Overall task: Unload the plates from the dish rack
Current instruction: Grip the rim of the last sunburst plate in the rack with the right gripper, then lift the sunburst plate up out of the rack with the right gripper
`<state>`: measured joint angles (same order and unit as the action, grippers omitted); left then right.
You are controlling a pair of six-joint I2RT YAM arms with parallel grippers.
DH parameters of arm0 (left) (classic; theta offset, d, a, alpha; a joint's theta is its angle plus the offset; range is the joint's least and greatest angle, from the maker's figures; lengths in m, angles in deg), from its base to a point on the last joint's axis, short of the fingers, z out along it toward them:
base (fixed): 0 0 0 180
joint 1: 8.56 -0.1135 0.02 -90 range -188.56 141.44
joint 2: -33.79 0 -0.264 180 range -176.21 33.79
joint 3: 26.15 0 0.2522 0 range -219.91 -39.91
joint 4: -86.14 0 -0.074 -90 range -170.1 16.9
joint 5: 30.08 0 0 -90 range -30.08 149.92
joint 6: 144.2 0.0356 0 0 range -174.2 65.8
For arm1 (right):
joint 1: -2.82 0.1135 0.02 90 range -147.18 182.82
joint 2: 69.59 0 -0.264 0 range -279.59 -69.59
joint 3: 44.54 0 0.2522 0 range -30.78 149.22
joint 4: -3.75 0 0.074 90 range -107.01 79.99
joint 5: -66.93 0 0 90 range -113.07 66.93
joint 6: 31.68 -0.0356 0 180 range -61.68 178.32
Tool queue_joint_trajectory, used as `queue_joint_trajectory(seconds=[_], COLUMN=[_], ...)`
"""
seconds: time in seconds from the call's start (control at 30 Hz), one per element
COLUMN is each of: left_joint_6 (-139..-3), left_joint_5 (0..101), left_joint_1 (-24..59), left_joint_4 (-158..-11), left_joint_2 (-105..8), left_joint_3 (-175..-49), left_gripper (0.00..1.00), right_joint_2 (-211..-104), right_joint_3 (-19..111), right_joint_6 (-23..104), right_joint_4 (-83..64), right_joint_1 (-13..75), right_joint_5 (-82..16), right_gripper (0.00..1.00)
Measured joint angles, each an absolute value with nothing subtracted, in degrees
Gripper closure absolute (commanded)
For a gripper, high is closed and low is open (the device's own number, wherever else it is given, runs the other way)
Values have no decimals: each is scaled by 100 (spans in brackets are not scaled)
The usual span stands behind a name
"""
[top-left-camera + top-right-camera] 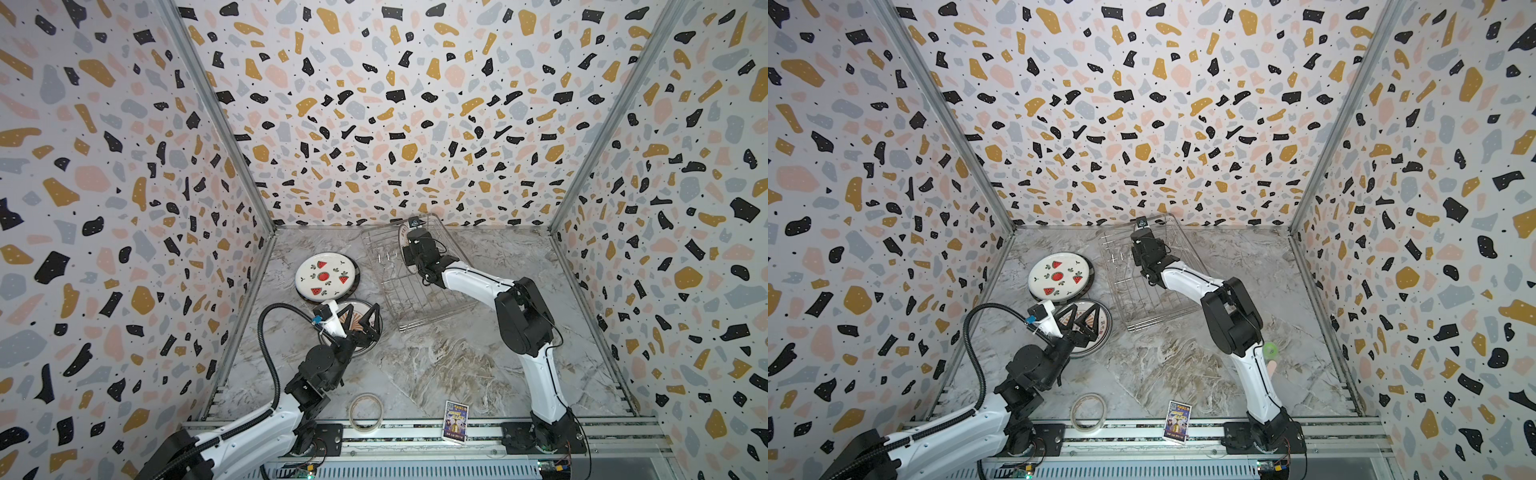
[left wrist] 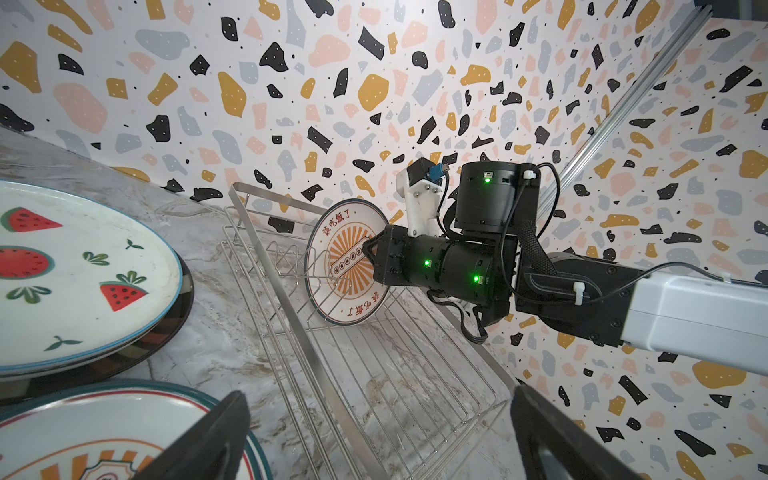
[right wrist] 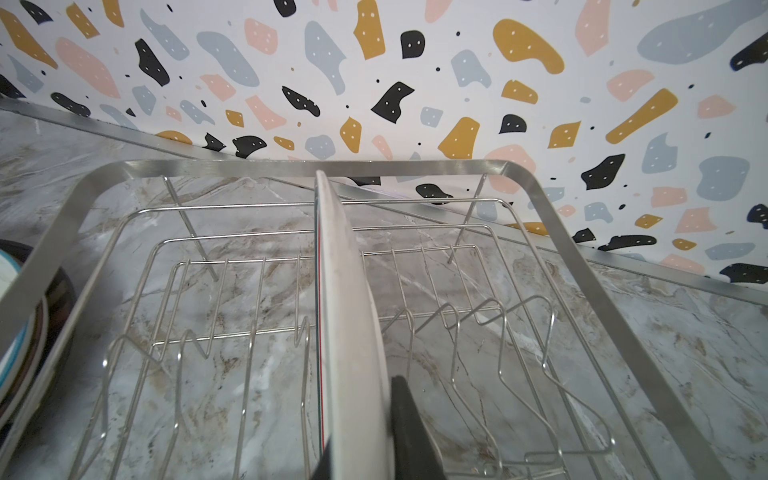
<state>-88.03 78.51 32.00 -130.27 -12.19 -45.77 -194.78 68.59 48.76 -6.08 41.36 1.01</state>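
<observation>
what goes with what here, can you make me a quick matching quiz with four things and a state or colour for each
Things:
1. watermelon plate
2. dish rack
3. left gripper
4. tape ring

States:
a. beige
b. open
c. holding one upright plate
d. lying flat, face up

Pairs: 1-d, 2-c, 3-b, 4-a

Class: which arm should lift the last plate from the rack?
Right: right claw is shut on the upright plate in the dish rack; left claw hangs open over stacked plates.
</observation>
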Motion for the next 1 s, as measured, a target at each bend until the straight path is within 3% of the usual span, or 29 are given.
queue_joint_trajectory(seconds=[0.67,1.0], left_joint_6=[-8772,-8720], left_joint_5=[7873,7381], left_joint_1=[3200,3200], left_joint_4=[-13027,-12988], left_joint_2=[-1210,-1284], left_joint_3=[-4508,-4540], left_gripper=[0,0], right_joint_2=[-17705,-16492], right_joint_3=[5320,3908], right_joint_6=[4769,4072], right_joint_4=[104,788], right_joint_1=[4062,3481], right_joint_5=[-337,-2048], right_gripper=[94,94])
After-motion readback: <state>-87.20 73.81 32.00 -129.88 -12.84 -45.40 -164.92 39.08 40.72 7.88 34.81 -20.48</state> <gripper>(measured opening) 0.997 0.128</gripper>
